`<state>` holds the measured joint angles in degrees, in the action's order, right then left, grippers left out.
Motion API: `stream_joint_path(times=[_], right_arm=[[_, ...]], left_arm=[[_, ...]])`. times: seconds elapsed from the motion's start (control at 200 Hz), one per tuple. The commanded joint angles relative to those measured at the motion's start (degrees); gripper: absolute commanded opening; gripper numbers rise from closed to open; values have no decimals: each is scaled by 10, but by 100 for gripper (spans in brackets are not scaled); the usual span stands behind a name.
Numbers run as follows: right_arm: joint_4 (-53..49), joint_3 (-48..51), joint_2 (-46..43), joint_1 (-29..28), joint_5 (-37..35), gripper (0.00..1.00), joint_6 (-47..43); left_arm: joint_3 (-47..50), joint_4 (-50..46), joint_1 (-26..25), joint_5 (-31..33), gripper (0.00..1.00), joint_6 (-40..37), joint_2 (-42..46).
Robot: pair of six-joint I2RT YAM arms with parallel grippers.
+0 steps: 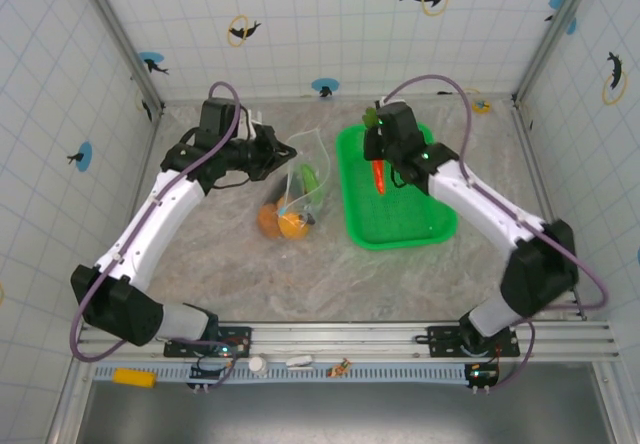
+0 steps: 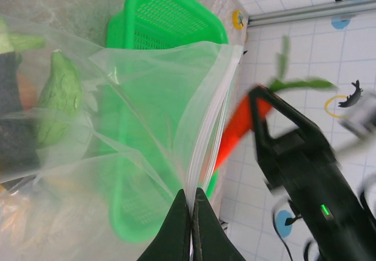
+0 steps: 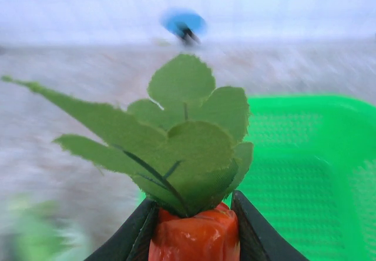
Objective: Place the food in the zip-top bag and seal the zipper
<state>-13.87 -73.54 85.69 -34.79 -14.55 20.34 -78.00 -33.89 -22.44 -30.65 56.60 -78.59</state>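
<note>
My right hand (image 1: 380, 164) is clamped on the carrot (image 3: 194, 237), jaws narrow round the top of its orange body, the leafy green top fanned out past the fingers. It hangs above the green basket (image 1: 400, 239). My left hand (image 2: 191, 205) is pinched tight on the zip-top bag (image 2: 147, 108), right on the zipper (image 2: 211, 126), lifting that edge so the mouth is turned toward my right hand. Beyond my left fingertips, deeper in the bag, sit a green piece (image 2: 59, 96) and some orange rounds (image 1: 285, 222), the bag's belly resting on the desk (image 1: 250, 274). The carrot is just outside the mouth, off to the side of my left hand, not yet in. To do this well, I reckon I go in pointed end first, along the line of the opening, and get past the zipper strip before letting go, because those wide leaves could snag the rim. My left hand has to hold the lip up and steady, as this floppy film may fold shut. The slider tab I cannot make out
</note>
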Motion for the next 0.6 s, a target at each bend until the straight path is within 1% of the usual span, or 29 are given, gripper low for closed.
stream_joint_path(times=[0.0,0.055,0.105,0.185,0.27,0.41,0.52,0.591], right_arm=[[221,100,-87,-1,61,32,11],[314,147,-124,-6,84,31,17],[372,171,-138,-12,111,31,23],[408,172,-138,-18,167,31,33],[438,156,-138,-33,193,32,30],[543,166,-139,-68,195,37,-5],[610,170,-116,-81,198,38,3],[640,168,-96,-91,188,37,2]], left_arm=[[15,33,4,1,0,29,22],[22,37,4,4,0,35,25],[29,42,4,7,0,44,29],[44,66,4,6,0,64,37],[56,91,4,7,0,87,44],[69,122,4,6,0,116,48],[92,161,4,0,0,149,56],[103,184,4,-3,0,166,59]])
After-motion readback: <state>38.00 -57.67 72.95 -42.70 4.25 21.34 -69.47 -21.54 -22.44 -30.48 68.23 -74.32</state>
